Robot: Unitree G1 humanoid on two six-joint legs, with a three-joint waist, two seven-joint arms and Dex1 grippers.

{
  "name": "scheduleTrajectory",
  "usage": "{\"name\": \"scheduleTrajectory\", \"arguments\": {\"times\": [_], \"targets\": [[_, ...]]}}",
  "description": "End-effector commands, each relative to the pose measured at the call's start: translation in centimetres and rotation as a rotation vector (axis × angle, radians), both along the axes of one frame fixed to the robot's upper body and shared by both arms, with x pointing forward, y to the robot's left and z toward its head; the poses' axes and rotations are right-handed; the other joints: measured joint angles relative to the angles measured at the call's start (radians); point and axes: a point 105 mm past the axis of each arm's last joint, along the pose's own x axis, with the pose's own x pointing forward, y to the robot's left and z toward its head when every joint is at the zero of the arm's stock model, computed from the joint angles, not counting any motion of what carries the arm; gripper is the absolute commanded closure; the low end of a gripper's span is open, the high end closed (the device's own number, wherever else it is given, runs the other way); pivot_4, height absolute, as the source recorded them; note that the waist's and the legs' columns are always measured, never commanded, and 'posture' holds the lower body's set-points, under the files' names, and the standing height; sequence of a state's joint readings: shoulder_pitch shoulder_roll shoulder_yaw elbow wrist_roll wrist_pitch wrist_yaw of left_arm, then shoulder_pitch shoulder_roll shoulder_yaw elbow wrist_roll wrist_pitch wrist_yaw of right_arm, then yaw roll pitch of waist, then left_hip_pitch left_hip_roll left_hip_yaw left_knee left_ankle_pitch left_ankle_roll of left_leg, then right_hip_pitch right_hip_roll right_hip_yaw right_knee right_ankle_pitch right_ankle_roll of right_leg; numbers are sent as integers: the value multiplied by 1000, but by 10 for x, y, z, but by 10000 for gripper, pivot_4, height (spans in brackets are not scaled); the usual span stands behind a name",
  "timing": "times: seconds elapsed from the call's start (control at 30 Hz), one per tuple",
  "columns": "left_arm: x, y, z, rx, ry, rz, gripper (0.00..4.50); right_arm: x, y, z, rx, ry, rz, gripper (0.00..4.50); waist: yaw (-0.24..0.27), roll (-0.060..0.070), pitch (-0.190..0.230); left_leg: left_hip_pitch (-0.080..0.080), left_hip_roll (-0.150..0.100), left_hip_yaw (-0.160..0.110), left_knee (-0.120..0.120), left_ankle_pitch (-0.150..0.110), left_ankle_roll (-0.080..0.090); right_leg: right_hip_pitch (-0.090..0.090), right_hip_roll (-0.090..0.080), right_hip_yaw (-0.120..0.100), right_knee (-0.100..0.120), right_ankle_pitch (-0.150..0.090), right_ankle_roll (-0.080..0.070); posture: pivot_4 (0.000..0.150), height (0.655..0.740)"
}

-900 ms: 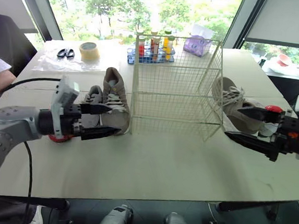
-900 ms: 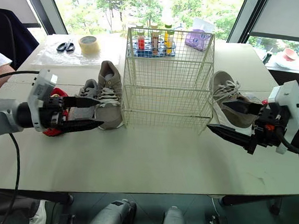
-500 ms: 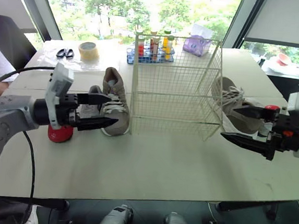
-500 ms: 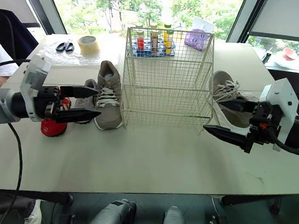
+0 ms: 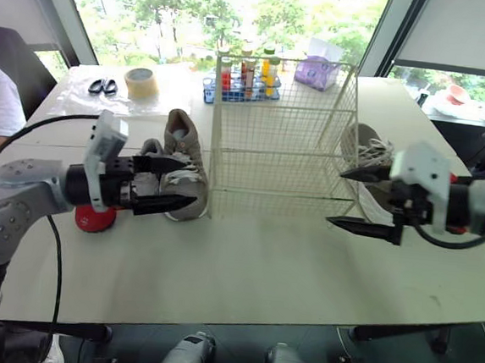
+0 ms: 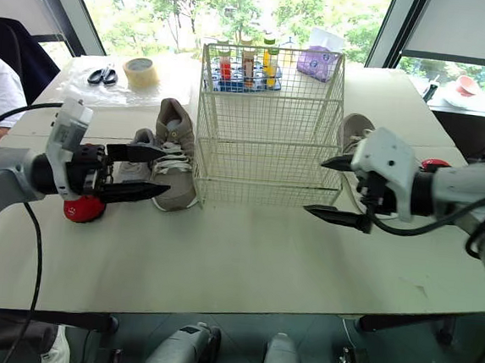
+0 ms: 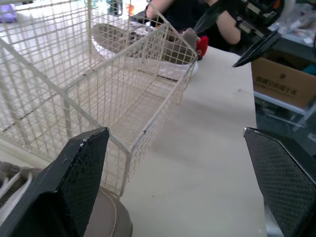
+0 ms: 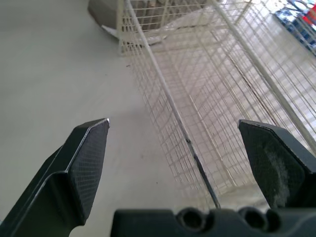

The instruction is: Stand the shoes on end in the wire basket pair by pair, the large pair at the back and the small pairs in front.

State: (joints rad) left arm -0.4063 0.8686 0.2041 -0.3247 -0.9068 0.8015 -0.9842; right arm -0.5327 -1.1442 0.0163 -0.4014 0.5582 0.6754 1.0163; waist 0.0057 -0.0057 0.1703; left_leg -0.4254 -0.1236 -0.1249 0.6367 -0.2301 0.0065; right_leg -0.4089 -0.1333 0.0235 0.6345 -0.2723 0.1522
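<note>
While the left hand [image 5: 187,183] gaped by the tan shoe [image 5: 179,133], perhaps touching, the right hand [image 5: 336,198] gaped beside the wire basket [image 5: 281,134].

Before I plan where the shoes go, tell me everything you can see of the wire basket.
The basket is a tall box of cream wire grid, open on top, empty, upright on the table. A tan shoe lies close at its left side, a second shoe at its right; contact unclear. The left gripper and right gripper, both open, hover by its front corners, apart from it.
</note>
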Motion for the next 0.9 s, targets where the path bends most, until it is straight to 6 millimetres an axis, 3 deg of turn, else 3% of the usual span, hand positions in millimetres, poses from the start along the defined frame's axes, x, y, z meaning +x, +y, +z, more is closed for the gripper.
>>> {"name": "scheduleTrajectory", "arguments": {"times": [0.03,0.23,0.33,0.57,0.9], "targets": [[-3,-6,9,10,-62,-17,447,14,5,-14,-95,-22,24,0,0,0,0,0,0,0,-1,0,0,0,0,0,0,0,0,1500,7400],[-4,-10,9,14,-79,-6,447,40,6,-34,-215,-30,3,0,1,0,0,0,-1,0,-2,3,-5,-1,0,0,0,0,0,1500,7400],[-5,-11,9,19,-87,4,0,44,6,-36,-245,-35,8,7880,2,0,0,0,-1,0,-3,5,-8,-2,0,0,1,0,1,1500,7400],[-5,-15,10,20,-100,23,0,49,8,-26,-287,-83,42,44029,1,0,0,0,-1,0,-4,5,-9,-2,1,0,1,0,1,1500,7400],[0,-20,12,25,-112,13,0,56,13,-16,-313,-119,112,44582,-1,-1,0,0,-1,-1,-4,6,-9,-2,1,0,1,0,0,1500,7400]]}}
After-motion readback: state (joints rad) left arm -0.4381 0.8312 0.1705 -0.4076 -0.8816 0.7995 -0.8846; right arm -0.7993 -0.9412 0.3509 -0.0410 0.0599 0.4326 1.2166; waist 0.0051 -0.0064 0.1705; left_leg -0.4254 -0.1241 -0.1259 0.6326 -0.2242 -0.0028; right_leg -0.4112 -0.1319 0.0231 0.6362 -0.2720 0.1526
